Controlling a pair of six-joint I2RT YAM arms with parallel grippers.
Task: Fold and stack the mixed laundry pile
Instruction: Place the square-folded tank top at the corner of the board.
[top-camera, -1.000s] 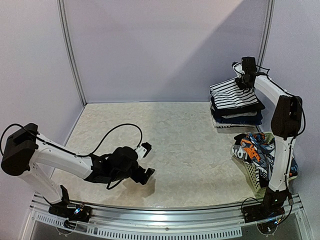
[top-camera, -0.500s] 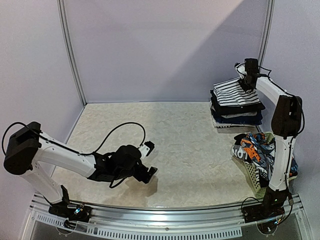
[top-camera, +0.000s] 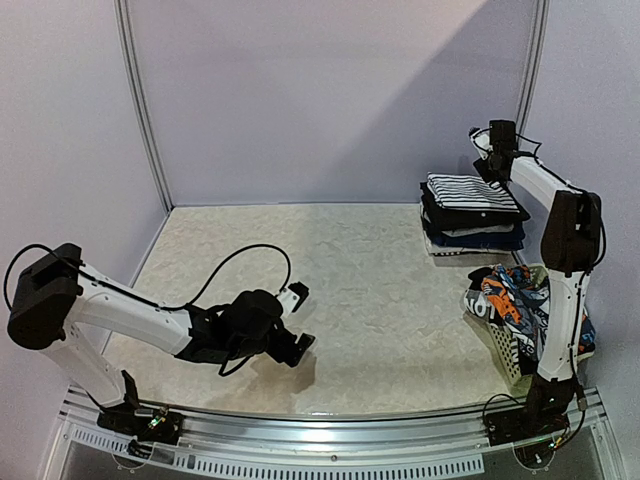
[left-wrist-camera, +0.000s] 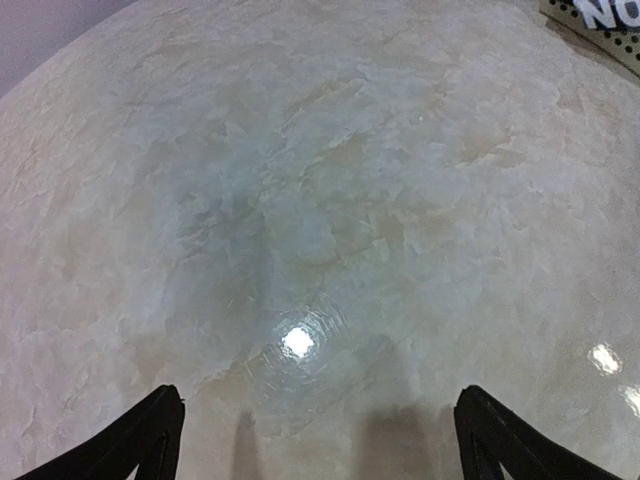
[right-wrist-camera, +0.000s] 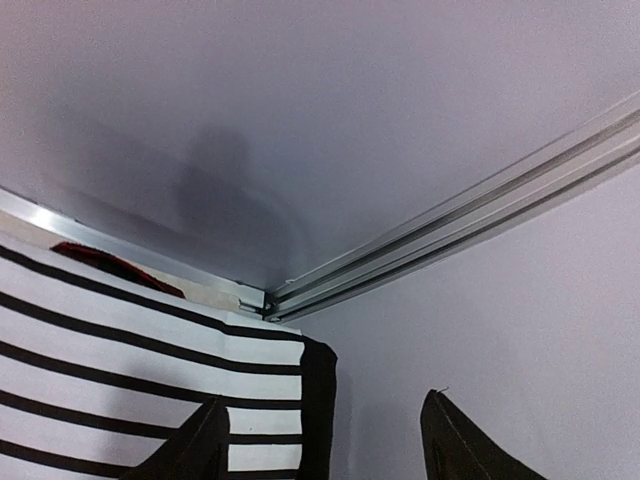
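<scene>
My right gripper hangs at the table's far right corner, fingers apart with nothing between them, just above the striped garment topping the folded stack (my wrist view cuts most of it off). My left gripper, likewise spread wide, is low over the table near its front left. The printed garment lies heaped in the basket by the right edge, its folds hard to make out.
</scene>
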